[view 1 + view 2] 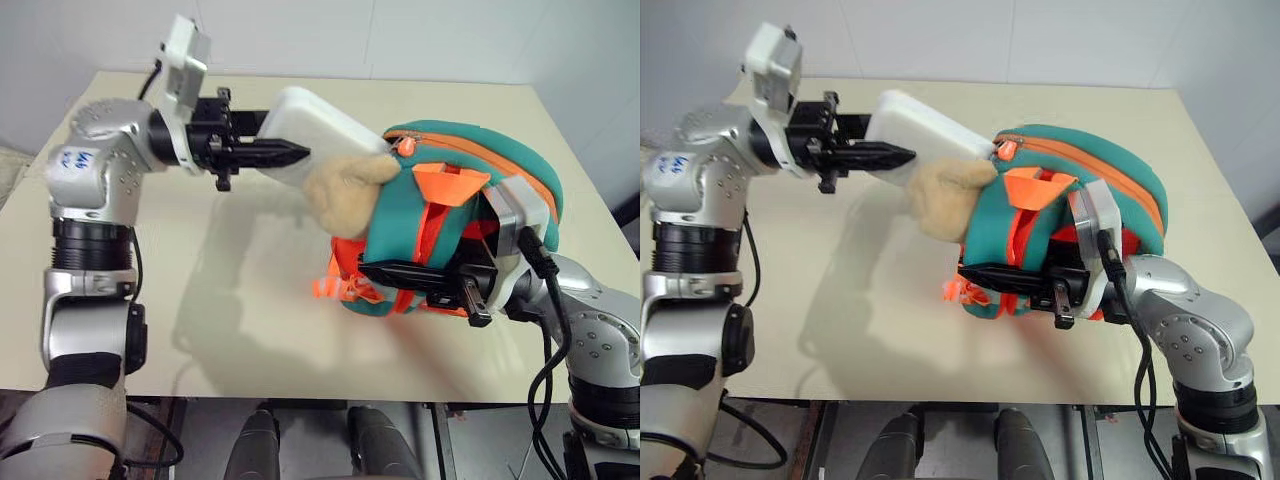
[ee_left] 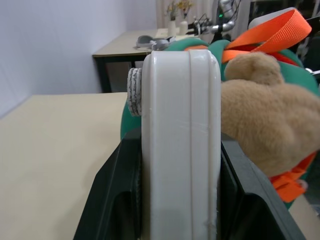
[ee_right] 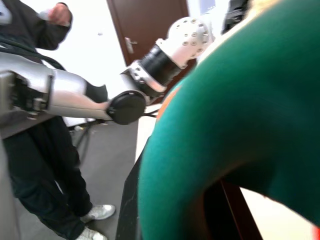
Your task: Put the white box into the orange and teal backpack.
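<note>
Insertion under way: the left gripper, clamped on the white box, aims it toward three o'clock at the orange and teal backpack, gripped by the closed right gripper; next, push it inside.

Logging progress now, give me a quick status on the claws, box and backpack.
Left claw shut on white box, box end at backpack opening. Right claw shut on backpack strap. Plush bear crowds the entry.

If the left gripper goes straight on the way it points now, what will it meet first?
Most likely the tan plush bear on the orange and teal backpack. The left gripper holds the flat white plastic box, pointing at it; depth is unclear.
</note>
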### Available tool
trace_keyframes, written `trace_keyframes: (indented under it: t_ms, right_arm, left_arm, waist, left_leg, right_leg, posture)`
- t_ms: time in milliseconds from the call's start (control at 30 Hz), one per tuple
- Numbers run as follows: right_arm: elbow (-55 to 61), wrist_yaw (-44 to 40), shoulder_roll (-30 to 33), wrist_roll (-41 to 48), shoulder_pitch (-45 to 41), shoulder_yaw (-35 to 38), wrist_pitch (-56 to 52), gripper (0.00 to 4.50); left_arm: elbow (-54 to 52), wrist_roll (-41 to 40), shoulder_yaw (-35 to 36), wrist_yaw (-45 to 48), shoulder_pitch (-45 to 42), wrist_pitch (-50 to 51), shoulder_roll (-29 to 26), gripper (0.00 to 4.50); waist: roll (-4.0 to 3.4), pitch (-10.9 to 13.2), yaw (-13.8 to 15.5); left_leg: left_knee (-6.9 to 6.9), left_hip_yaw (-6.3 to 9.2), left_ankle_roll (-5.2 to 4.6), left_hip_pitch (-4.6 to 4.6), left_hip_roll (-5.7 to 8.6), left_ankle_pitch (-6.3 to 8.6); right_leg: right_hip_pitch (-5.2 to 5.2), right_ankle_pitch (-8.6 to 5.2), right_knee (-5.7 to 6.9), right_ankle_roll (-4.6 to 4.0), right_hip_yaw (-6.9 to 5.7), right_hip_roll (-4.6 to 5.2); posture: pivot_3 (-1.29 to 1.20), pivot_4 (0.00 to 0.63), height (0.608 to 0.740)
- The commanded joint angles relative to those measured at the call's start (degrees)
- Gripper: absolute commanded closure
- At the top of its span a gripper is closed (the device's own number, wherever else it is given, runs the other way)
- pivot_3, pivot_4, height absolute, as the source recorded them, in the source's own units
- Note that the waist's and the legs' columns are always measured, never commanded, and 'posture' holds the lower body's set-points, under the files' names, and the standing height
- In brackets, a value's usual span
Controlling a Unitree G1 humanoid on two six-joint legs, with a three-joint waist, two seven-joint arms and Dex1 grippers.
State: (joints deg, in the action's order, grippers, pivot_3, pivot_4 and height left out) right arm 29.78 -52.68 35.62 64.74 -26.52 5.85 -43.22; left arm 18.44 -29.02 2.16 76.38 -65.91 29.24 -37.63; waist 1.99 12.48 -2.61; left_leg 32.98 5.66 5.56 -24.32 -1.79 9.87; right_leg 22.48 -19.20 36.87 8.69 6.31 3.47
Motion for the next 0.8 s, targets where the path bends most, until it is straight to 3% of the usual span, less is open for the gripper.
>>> trace_keyframes:
  t_ms: [33, 400, 800]
  right_arm:
    - [3.6, -1.1, -0.6, 4.5, -2.3, -0.6, -0.4, 4.50]
    - [5.6, -0.7, -2.1, 15.6, -3.4, -1.0, -2.0, 4.50]
    - [2.7, -13.2, 2.8, 1.3, 2.5, -2.4, 2.6, 4.50]
  left_arm:
    - [-1.5, -0.7, 2.8, -0.8, -2.5, -0.5, -2.3, 3.12]
    - [-6.6, -3.5, 2.7, -0.6, -1.6, 4.3, -3.0, 3.12]
    - [-8.9, -4.8, -2.0, -0.9, 2.7, 7.7, 7.8, 3.12]
  waist:
    - [-0.01, 0.0, -0.2]
    - [-0.03, 0.0, -0.4]
    - [-0.03, 0.0, 0.5]
  left_leg:
    - [0.00, 0.00, 0.00, 0.00, 0.00, 0.00]
    - [-0.02, 0.01, 0.00, -0.02, 0.00, 0.00]
    - [0.10, 0.01, 0.00, -0.02, 0.01, 0.00]
  right_leg:
    - [0.00, -0.01, 0.00, 0.00, 0.00, 0.00]
    - [0.02, -0.02, 0.01, 0.01, 0.00, 0.01]
    - [-0.02, -0.01, 0.04, 0.02, 0.00, -0.01]
  posture:
    - [0.00, 0.150, 0.740]
    - [0.00, 0.150, 0.740]
    - [0.00, 0.150, 0.740]
